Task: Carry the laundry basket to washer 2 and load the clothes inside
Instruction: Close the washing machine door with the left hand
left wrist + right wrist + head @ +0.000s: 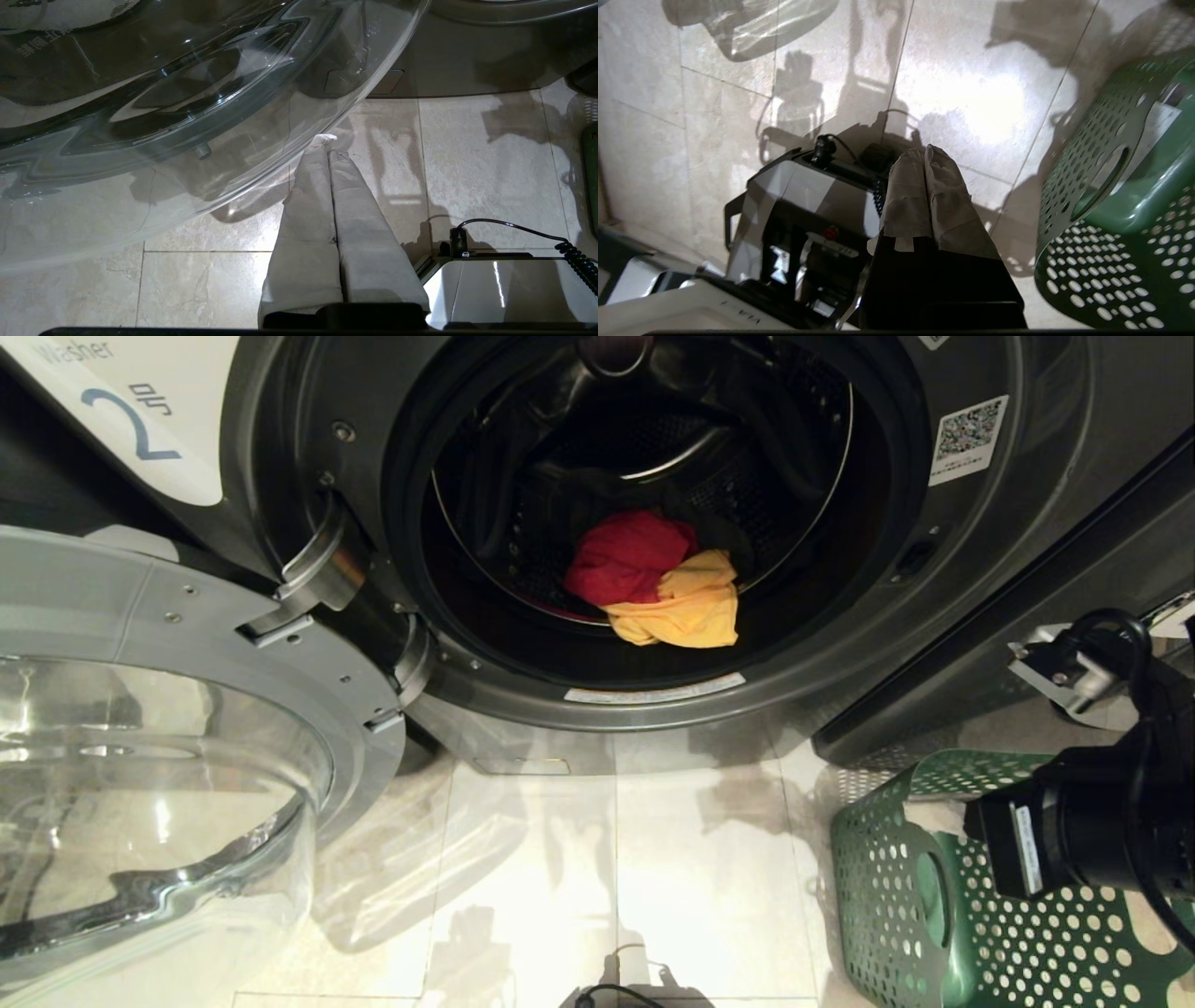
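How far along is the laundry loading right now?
Nearly done: the red cloth and yellow cloth lie in washer 2, and the laundry basket stands on the floor beside it. Nothing in hand: the right tool is shut. No trousers show; the door stands open.

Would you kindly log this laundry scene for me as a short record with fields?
washer 2: door swung open to the robot's left
drum contents: red-pink cloth and yellow cloth, touching; trousers not visible
laundry basket: on the tiled floor, right of the washer opening; inside mostly hidden
left claw: shut, empty, below the door glass
right claw: shut, empty, above the floor beside the basket
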Controlling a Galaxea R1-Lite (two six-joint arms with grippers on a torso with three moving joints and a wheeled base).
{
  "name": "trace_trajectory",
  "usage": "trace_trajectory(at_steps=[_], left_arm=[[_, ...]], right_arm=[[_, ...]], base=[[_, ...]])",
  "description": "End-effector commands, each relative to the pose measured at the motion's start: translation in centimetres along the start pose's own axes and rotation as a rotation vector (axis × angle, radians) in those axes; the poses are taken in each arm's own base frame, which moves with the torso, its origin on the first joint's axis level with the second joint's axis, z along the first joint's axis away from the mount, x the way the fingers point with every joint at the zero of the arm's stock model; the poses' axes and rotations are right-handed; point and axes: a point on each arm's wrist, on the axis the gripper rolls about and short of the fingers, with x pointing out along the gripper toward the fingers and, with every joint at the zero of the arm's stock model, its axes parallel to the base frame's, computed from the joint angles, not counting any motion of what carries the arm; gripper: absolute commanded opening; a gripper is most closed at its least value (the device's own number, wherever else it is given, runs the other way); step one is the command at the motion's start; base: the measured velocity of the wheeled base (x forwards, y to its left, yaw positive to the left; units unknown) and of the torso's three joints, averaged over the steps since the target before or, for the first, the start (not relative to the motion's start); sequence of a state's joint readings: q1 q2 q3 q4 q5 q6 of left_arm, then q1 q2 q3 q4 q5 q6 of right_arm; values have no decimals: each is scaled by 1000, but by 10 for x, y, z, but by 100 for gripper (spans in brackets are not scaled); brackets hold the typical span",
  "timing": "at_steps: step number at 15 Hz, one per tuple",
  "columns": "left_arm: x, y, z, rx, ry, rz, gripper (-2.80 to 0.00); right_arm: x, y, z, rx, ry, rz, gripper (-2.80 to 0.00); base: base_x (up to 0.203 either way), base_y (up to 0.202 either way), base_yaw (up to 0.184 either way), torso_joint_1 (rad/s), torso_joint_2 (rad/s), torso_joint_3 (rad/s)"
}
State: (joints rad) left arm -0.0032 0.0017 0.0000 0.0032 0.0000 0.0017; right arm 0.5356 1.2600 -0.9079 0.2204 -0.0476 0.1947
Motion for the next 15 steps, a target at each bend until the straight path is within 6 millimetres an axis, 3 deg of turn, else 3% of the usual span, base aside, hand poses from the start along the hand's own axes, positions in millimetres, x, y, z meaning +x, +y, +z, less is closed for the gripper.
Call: trace_trajectory(at_steps=[1, 4, 7, 9, 12, 15], left_arm=[[0, 0, 0, 0, 0, 0, -280], [0, 0, 0, 0, 0, 0, -280], [0, 0, 0, 0, 0, 0, -280], [0, 0, 0, 0, 0, 0, -280], [0, 0, 0, 0, 1, 0, -280], [0, 0, 0, 0, 1, 0, -280]], right_arm=[[-11, -15, -7, 51, -4, 2, -280], [-18, -37, -10, 67, -24, -147, -280], [-44, -60, -30, 72, -60, -355, -280], [-67, -63, -57, 41, -90, -399, -280], [-96, -49, -114, -12, -189, -423, -280], [-99, -39, -176, -50, -284, -430, -280]], base=[[0, 0, 0, 0, 0, 0], [0, 0, 0, 0, 0, 0], [0, 0, 0, 0, 0, 0], [0, 0, 0, 0, 0, 0], [0, 0, 0, 0, 0, 0], [0, 0, 0, 0, 0, 0]])
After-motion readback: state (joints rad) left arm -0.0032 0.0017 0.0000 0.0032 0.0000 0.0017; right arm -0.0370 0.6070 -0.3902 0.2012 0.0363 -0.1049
